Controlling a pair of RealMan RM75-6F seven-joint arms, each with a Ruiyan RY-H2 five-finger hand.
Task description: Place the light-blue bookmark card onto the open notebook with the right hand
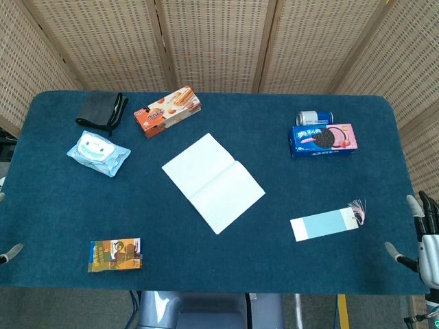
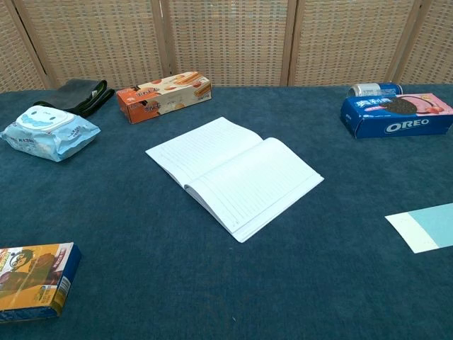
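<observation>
The light-blue bookmark card (image 1: 325, 223) lies flat on the blue table at the right, a pink tassel on its far end; the chest view shows only its near white end (image 2: 425, 227) and part of its light-blue middle at the right edge. The open notebook (image 1: 212, 181) lies in the middle of the table with blank lined pages up (image 2: 235, 172). My right hand (image 1: 424, 236) hangs off the table's right edge, fingers apart and empty, a short way right of the bookmark. Only a fingertip of my left hand (image 1: 9, 252) peeks in at the left edge.
An Oreo box (image 1: 323, 140) and a can (image 1: 314, 117) lie at the back right. A biscuit box (image 1: 167, 110), a black pouch (image 1: 101, 110) and a wipes pack (image 1: 99, 152) are at the back left. A small snack box (image 1: 114, 255) lies front left.
</observation>
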